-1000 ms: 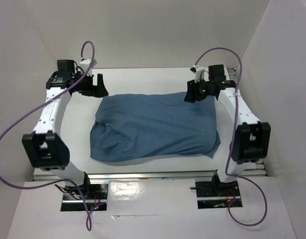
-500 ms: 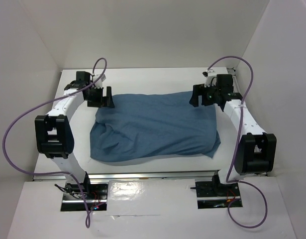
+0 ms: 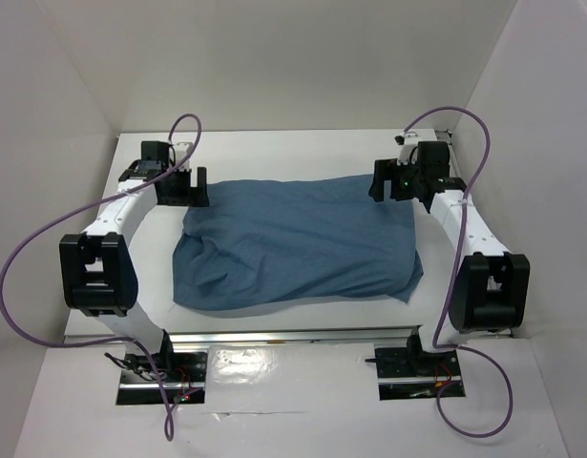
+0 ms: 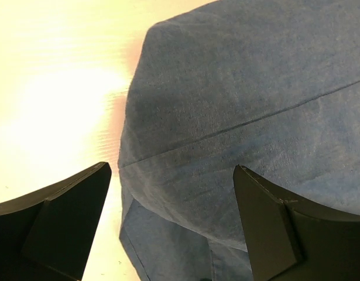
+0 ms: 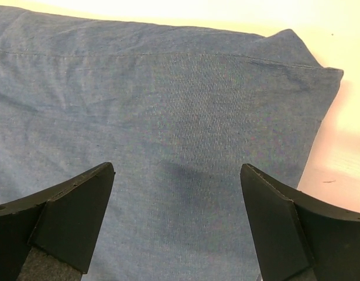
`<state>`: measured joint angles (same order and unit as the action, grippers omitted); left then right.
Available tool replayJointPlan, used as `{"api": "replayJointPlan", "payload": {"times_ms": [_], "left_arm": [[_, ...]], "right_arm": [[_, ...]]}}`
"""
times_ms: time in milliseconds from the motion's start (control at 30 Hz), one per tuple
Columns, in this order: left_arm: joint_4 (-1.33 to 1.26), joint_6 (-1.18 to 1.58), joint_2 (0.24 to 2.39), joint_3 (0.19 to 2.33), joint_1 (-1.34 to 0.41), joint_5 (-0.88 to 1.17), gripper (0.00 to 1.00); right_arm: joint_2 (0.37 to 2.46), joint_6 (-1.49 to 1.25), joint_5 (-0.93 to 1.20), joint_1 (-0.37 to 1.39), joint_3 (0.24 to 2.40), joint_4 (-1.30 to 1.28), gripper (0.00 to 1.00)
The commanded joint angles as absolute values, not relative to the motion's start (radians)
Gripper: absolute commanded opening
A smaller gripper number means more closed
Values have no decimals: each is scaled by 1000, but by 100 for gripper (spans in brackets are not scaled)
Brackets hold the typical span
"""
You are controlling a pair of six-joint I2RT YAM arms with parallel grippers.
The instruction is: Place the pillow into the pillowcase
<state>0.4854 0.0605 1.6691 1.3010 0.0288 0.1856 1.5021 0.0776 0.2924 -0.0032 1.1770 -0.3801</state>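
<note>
Pillowcase (image 3: 298, 243) lies flat across the middle of the tabletop (image 3: 274, 153), long side running left-right. It is wrinkled and bunched at the near-left corner and looks puffed out. The pillow is not visible in any view, so I can't tell from the cloth alone how it sits inside.

Left end effector (image 3: 186, 189) is at the far-left corner of the pillowcase with its fingers spread wide and nothing between them. In the left wrist view, the end effector (image 4: 171, 170) frames the rounded blue corner (image 4: 226, 117). A seam line runs across the cloth and bare tabletop (image 4: 51, 88) shows to the left. Can't tell whether the fingertips touch the fabric.

Right end effector (image 3: 393, 183) is at the far-right corner, also spread wide and gripping nothing. The right wrist view shows the end effector (image 5: 177, 170) above the blue cloth (image 5: 168, 105), with the pointed corner of the case at upper right and tabletop (image 5: 343, 35) beyond it.
</note>
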Motion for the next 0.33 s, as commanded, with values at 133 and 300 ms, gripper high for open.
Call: {"api": "replayJointPlan", "payload": {"times_ms": [133,300], "left_arm": [[459,67,1623,1293,15,129,100],[459,67,1614,1284,15,120,100]], "right_arm": [[1511,72,284,-9,1197,-324,96],[1511,63,305,-9,1197,-334,96]]}}
